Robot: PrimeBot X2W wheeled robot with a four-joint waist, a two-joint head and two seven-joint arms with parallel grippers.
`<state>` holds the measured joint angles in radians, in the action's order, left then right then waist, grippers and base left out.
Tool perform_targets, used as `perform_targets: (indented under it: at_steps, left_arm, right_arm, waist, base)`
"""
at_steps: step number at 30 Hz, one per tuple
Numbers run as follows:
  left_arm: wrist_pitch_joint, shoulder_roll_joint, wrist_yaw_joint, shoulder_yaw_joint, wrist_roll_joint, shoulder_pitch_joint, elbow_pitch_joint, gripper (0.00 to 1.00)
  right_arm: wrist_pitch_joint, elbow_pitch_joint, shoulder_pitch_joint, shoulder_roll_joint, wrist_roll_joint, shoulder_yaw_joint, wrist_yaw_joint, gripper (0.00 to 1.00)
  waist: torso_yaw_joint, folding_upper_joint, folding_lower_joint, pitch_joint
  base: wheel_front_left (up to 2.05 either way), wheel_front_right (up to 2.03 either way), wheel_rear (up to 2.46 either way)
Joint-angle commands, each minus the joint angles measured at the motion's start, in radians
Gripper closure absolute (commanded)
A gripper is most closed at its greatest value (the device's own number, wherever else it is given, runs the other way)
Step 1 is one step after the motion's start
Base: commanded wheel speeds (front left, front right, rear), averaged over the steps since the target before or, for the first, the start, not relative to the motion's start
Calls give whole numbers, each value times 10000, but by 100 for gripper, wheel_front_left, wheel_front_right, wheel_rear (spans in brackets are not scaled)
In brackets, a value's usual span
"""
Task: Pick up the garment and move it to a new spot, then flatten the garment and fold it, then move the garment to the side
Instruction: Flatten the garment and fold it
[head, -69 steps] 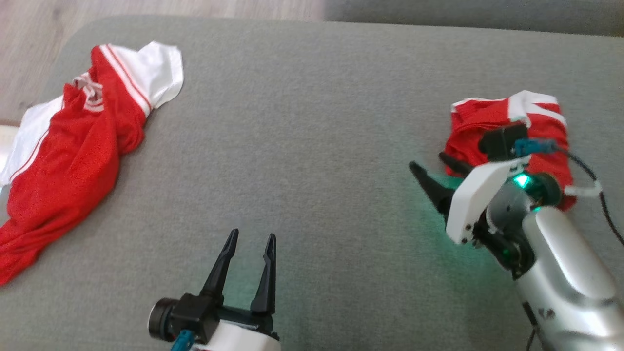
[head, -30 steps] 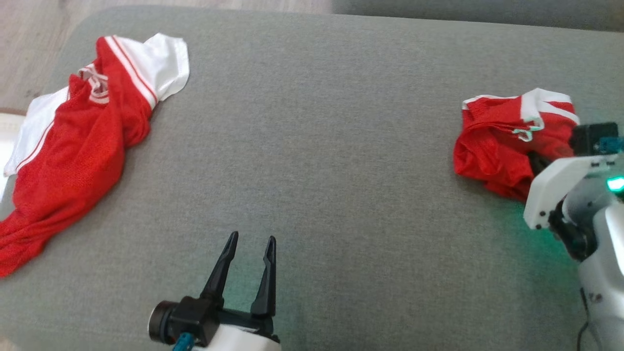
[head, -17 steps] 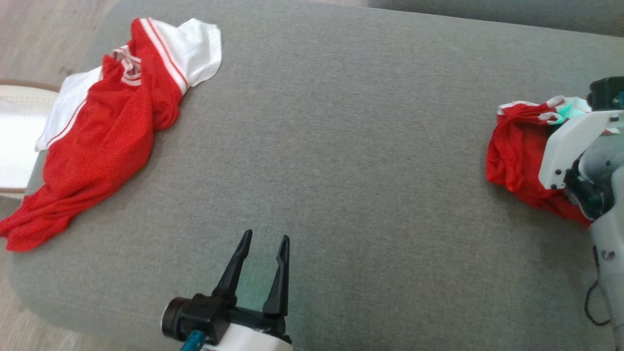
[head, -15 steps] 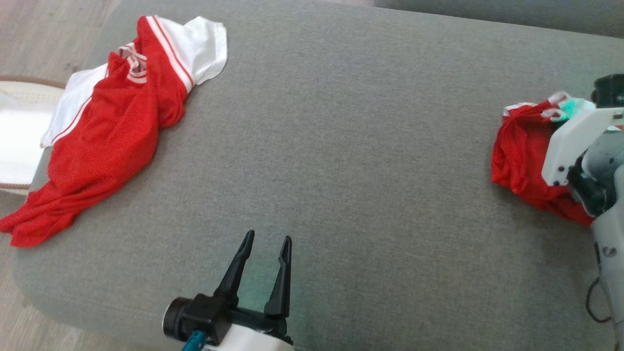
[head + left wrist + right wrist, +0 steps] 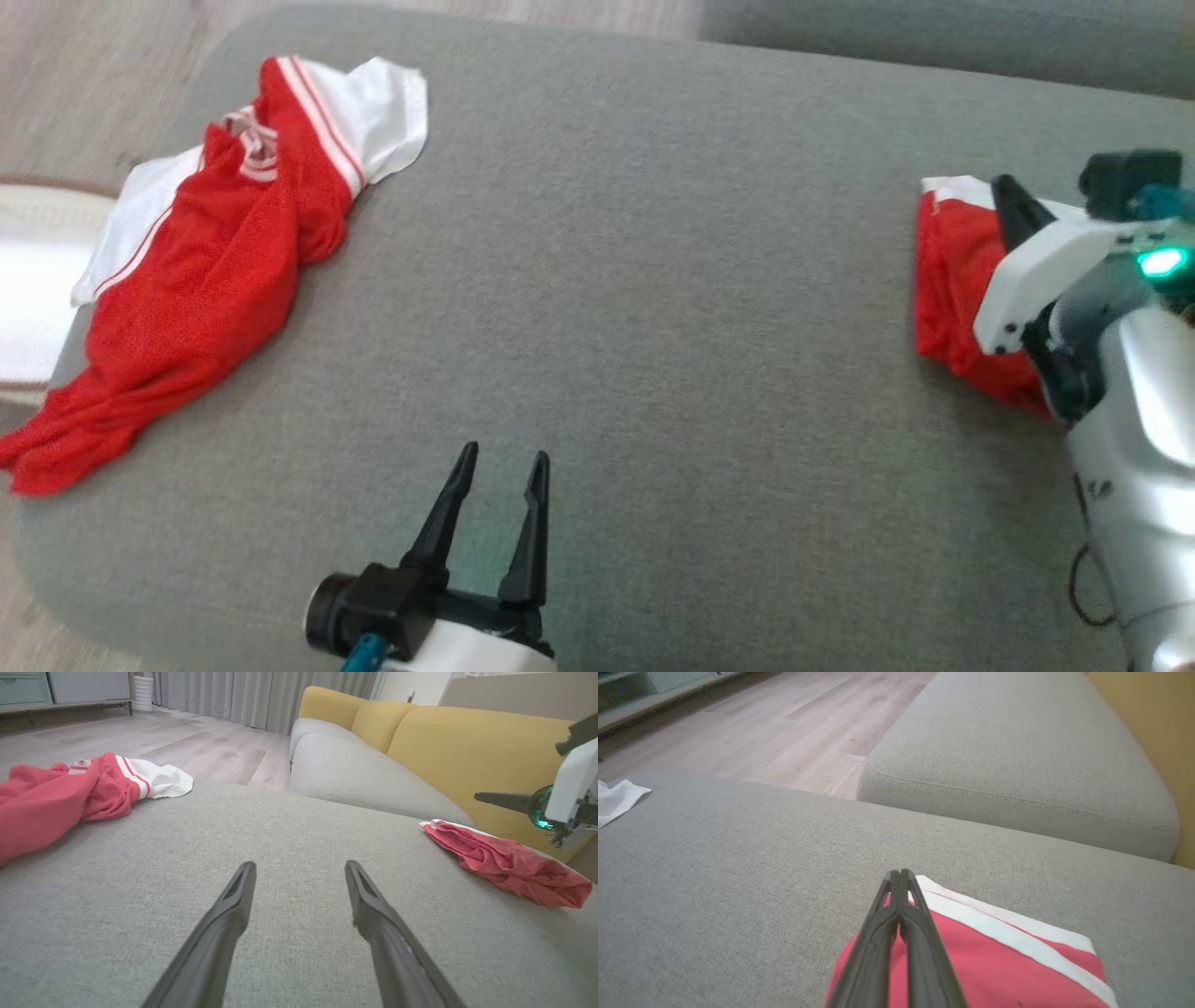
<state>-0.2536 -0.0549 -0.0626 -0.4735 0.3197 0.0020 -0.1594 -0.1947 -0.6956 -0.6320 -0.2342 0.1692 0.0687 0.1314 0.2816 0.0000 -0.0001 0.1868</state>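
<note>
Grey woven cushion (image 5: 653,280) carries everything. It is a broad seat pad with a rounded corner at 11 o'clock in the head view and pale wood floor (image 5: 84,75) beyond.

Folded garment (image 5: 952,271): red with a white band, in a compact packet lying flat on the cushion at 3 o'clock in the head view, near the right-hand edge. The right wrist view shows the white band along its far edge and red cloth below.

Right pincer (image 5: 899,873): two dark fingers pressed together tip to tip, nothing between them. It sits over the far corner of the folded garment. The left wrist view shows it above the cloth with a gap, not touching. Green light (image 5: 1162,261) lit on the wrist.

Left pincer (image 5: 504,455): at 6 o'clock in the head view, fingers spread apart and empty, pointing toward 12 over bare cushion — well apart from both pieces of cloth.

Crumpled garment (image 5: 205,280): red and white, unfolded, at 10 o'clock. It sprawls from a white flap at its top down to a red tail at the cushion's left edge, about 8 o'clock.

Beyond — a second grey seat pad (image 5: 1017,756) at 12 o'clock in the right wrist view, and a yellow sofa back (image 5: 467,742) at 1 o'clock in the left wrist view.
</note>
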Motion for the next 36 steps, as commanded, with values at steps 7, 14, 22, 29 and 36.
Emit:
perform_targets:
  at_steps: [7,14,22,29,36]
  left_arm:
    - [-82,47,-48,732,-235,270,217,0]
    - [-82,47,-17,1193,-423,606,337,0]
    - [-82,47,29,1645,-593,833,477,0]
    - [-82,47,101,1793,-647,1052,534,0]
    - [-82,47,331,2182,-956,1277,454,0]
  right_arm:
    - [1183,925,1027,-116,306,335,-7,100]
    - [2105,1904,2334,-217,117,-235,-7,100]
    - [2870,2799,3576,75,-13,-1004,-7,0]
    - [3786,3380,4631,524,-299,-1821,-7,0]
    - [4456,3839,5769,712,-670,-1940,-7,0]
  waist:
    - [-905,0,1,-798]
    - [-1487,0,1,-1221]
    - [-1818,0,1,-1377]
    - [-1840,0,1,-1656]
    - [-1821,0,1,-1929]
  base:
    - [0,0,0]
    - [0,0,0]
    - [0,0,0]
    - [0,0,0]
    - [0,0,0]
